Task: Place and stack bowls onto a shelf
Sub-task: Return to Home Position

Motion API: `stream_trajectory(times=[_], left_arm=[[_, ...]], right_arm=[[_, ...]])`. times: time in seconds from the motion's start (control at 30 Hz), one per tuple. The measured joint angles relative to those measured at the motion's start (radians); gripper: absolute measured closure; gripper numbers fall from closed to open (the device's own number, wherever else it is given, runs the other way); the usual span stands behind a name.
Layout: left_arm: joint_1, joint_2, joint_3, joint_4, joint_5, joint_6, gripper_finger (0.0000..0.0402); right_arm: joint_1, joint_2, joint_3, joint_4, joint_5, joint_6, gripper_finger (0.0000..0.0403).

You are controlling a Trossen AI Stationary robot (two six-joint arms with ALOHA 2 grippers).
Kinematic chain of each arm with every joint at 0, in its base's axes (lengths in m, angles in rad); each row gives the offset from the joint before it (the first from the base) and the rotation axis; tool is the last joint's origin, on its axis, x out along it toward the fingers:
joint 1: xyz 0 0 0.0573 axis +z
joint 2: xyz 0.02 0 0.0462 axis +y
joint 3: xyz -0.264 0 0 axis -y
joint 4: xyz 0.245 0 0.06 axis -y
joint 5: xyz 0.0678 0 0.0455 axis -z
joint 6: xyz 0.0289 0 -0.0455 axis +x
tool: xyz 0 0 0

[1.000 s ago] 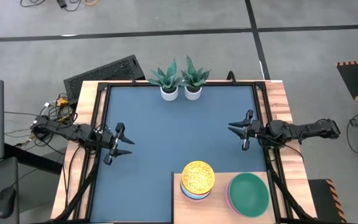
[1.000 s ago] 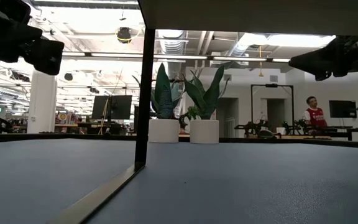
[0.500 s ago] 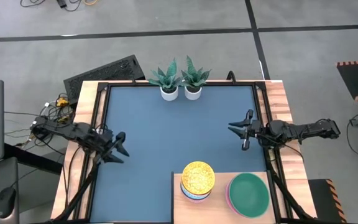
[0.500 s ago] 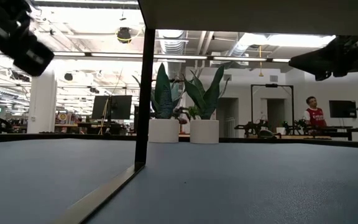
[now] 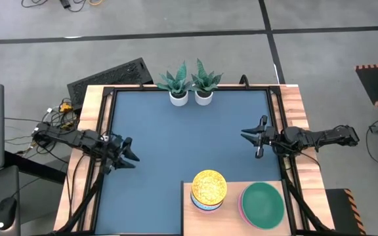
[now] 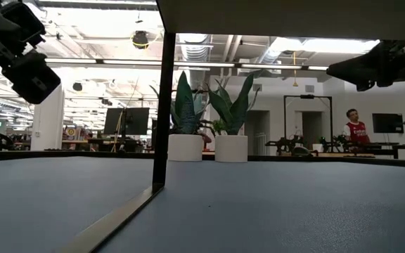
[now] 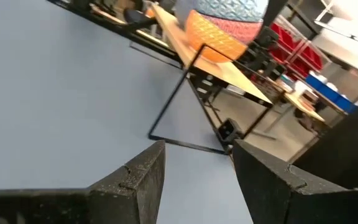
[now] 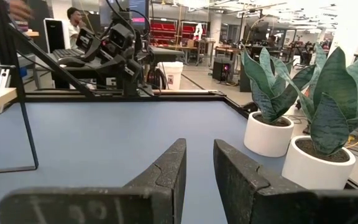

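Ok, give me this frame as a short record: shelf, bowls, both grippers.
shelf: pale wood platform, right corner of the table, opposite the plant pots
small stack: yellow patterned bowl on top
large stack: green bowl on pink bowl
left gripper: open, empty, above the table's left edge
right gripper: open, empty, above the table's right side

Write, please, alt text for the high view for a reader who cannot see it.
On the shelf, a yellow bowl tops one stack and a green bowl another. The left fingers and right fingers hover open over the table's sides; two plants stand at its far edge.
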Motion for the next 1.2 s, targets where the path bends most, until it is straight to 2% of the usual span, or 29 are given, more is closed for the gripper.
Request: stream_trajectory(times=[0.27, 1.2], left_arm=[[0.000, 0.002, 0.000, -0.005, -0.056, 0.000, 0.0226], [0.000, 0.002, 0.000, -0.005, -0.056, 0.001, 0.0226]], right_arm=[[0.000, 0.000, 0.000, 0.000, 0.000, 0.000, 0.0297], [0.000, 0.000, 0.000, 0.000, 0.001, 0.000, 0.0297]])
